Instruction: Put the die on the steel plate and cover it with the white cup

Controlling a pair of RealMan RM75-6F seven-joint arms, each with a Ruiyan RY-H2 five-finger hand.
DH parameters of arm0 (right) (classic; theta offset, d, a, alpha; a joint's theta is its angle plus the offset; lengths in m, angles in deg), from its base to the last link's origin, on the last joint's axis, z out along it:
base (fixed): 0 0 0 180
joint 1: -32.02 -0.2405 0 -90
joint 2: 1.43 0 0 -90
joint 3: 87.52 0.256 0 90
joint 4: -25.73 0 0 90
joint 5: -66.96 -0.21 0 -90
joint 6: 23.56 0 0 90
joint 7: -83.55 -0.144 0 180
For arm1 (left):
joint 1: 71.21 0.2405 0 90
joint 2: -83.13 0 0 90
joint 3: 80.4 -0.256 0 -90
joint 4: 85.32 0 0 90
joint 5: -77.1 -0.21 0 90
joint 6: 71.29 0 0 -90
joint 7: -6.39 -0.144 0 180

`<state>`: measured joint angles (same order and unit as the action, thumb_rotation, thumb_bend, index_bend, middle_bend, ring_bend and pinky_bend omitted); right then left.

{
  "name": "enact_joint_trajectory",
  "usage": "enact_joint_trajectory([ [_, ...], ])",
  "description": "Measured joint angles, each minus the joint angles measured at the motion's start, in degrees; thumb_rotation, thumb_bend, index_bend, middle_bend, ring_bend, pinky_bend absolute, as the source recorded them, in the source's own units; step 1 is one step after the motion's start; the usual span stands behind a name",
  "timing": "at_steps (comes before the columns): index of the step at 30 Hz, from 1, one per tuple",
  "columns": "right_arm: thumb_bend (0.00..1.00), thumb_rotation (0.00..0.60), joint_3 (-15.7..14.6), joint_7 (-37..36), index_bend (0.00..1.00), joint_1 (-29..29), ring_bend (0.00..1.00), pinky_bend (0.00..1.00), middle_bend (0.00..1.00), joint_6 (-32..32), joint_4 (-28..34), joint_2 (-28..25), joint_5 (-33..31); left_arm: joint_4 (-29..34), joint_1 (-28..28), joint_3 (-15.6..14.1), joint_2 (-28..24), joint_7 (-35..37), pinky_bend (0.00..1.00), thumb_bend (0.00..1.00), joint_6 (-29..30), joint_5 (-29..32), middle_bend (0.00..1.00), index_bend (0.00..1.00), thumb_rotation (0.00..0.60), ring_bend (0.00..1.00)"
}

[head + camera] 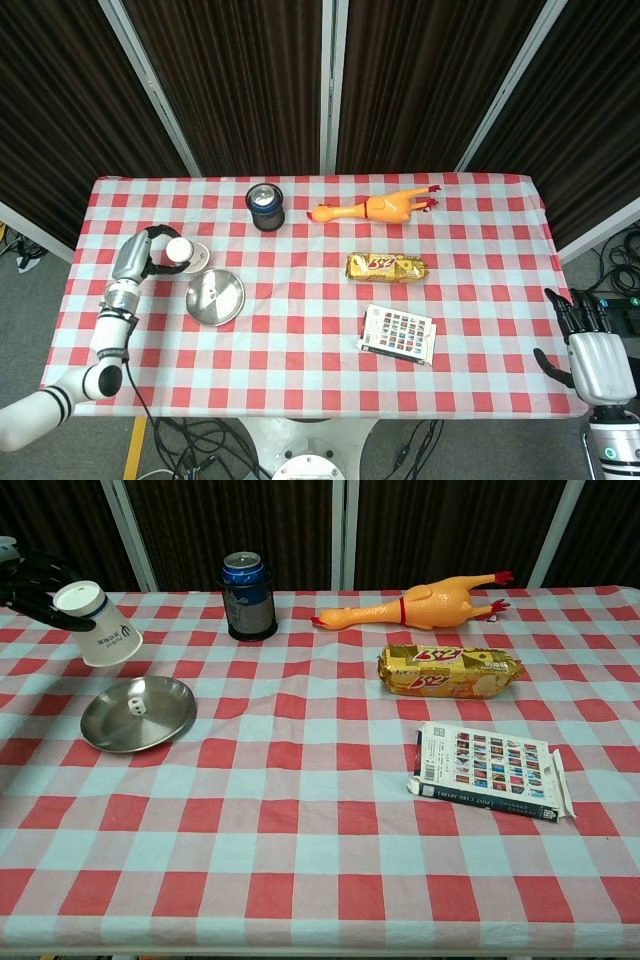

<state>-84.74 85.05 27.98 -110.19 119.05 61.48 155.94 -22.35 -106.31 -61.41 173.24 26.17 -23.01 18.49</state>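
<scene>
White cup (98,626) tilted, raised in left robot hand (142,256), right robot hand (592,346) empty, fingers apart

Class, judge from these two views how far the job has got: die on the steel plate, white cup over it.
Done: the die lies on the steel plate. In hand: the left robot hand holds the white cup tilted in the air, up and left of the plate. Left: bringing the cup down over the die. The right robot hand is idle.
</scene>
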Motion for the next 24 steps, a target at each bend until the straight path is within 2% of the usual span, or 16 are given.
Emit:
enact_joint_trajectory([
  [3, 0.17, 0.600, -0.02, -0.08, 0.06, -0.03, 0.00, 0.03, 0.16, 0.15, -0.06, -0.02, -0.02, -4.74, -1.72, 0.68, 2.43, -1.48, 0.19, 0.21, -2.04, 2.05, 0.31, 0.50, 0.600, 0.19],
  [4, 0.17, 0.600, -0.04, -0.18, 0.06, -0.04, 0.00, 0.03, 0.16, 0.19, -0.14, -0.04, -0.01, -5.89, -2.18, 0.80, 3.06, -1.90, 0.18, 0.21, -2.80, 2.58, 0.29, 0.45, 0.600, 0.17],
  [6, 0.17, 0.600, 0.01, -0.31, 0.06, -0.08, 0.00, 0.03, 0.16, 0.20, -0.18, -0.07, 0.01, -7.29, -2.91, 0.88, 3.86, -2.48, 0.14, 0.20, -4.68, 3.27, 0.22, 0.25, 0.600, 0.13],
  [8, 0.17, 0.600, 0.09, -0.49, 0.06, -0.10, 0.00, 0.03, 0.16, 0.17, -0.32, -0.11, -0.02, -7.43, -3.05, 0.85, 3.98, -2.63, 0.13, 0.20, -5.66, 3.24, 0.17, 0.15, 0.600, 0.11],
  [11, 0.17, 0.600, 0.16, -0.84, 0.06, -0.14, 0.00, 0.03, 0.16, 0.24, -0.52, -0.16, -0.11, -7.27, -2.70, 0.60, 4.03, -3.12, 0.13, 0.19, -3.90, 2.38, 0.15, 0.13, 0.600, 0.11],
  [14, 0.17, 0.600, 0.27, -1.12, 0.06, -0.14, 0.00, 0.03, 0.16, 0.23, -0.60, -0.36, -0.25, -5.96, -1.35, -0.06, 3.03, -3.69, 0.12, 0.19, 0.47, 0.47, 0.15, 0.13, 0.600, 0.11],
  [20, 0.17, 0.600, 0.52, -2.26, 0.06, 0.17, 0.00, 0.03, 0.16, -0.20, -1.39, -0.41, -0.77, 0.80, 4.68, -1.90, -3.69, -5.89, 0.12, 0.19, 12.18, -3.91, 0.15, 0.14, 0.600, 0.11],
  [24, 0.17, 0.600, 0.43, -3.05, 0.06, -0.14, 0.00, 0.03, 0.13, 0.36, -2.17, 0.08, -0.58, 7.68, 11.07, -5.10, -9.87, -9.62, 0.11, 0.19, 20.96, -7.91, 0.15, 0.16, 0.600, 0.11],
])
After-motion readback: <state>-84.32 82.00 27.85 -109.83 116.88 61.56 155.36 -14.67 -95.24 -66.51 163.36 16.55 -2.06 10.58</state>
